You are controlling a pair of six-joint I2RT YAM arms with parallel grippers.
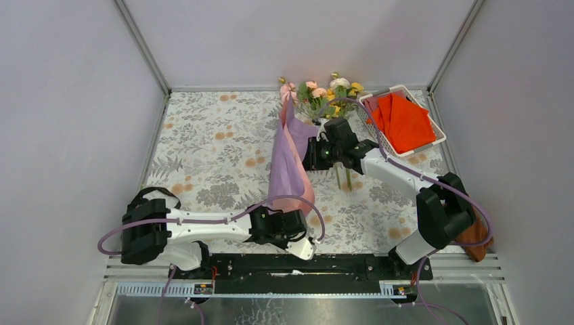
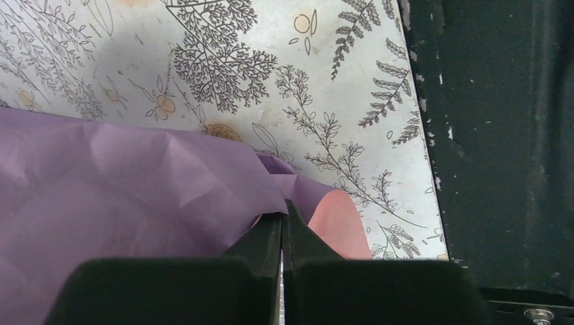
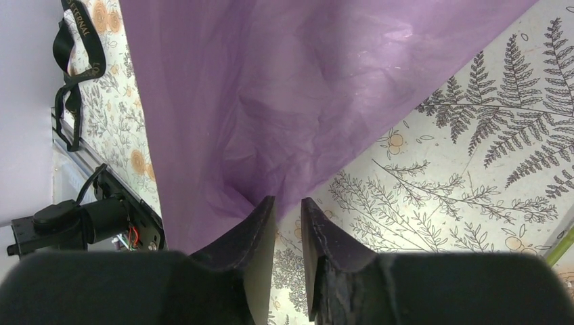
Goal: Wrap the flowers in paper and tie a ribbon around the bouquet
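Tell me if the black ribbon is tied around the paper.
No, the ribbon lies loose on the table at the left edge, apart from the purple paper.

Paper (image 1: 288, 162) mid-table, flowers (image 1: 321, 95) behind it, basket (image 1: 420, 146) right of flowers, ribbon (image 3: 86, 30) well left of paper

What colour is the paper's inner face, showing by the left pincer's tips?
Salmon pink on the paper; clearest in the left wrist view.
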